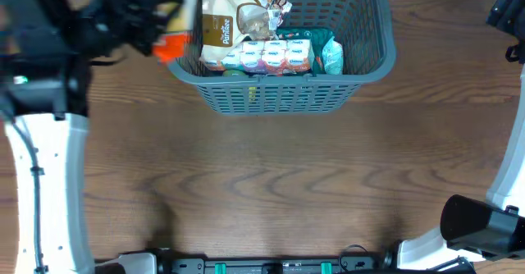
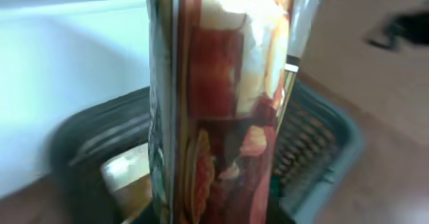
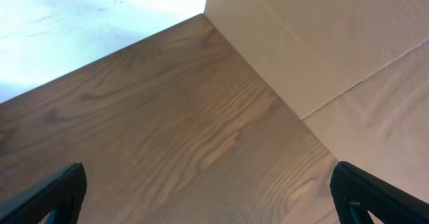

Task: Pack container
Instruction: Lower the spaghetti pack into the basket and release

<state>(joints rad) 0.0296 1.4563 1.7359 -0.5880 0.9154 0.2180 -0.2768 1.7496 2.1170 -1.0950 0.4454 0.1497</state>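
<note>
The container [image 1: 279, 95] is a grey-blue slotted basket at the table's far middle; it also shows blurred in the left wrist view [image 2: 335, 140]. It holds a tan bag [image 1: 220, 28], a row of white cups [image 1: 267, 57] and a teal packet [image 1: 326, 51]. My left gripper [image 1: 156, 18], blurred, is shut on a shiny red-orange package [image 1: 172, 47] just left of the basket's left rim, above table level. The package [image 2: 228, 117] fills the left wrist view. My right gripper [image 3: 211, 190] is open and empty over bare wood at the far right.
The wooden table [image 1: 262, 184] stretches in front of the basket. A beige wall or board [image 3: 335, 43] borders the table's corner by the right gripper. The arm bases stand at the near left and near right edges.
</note>
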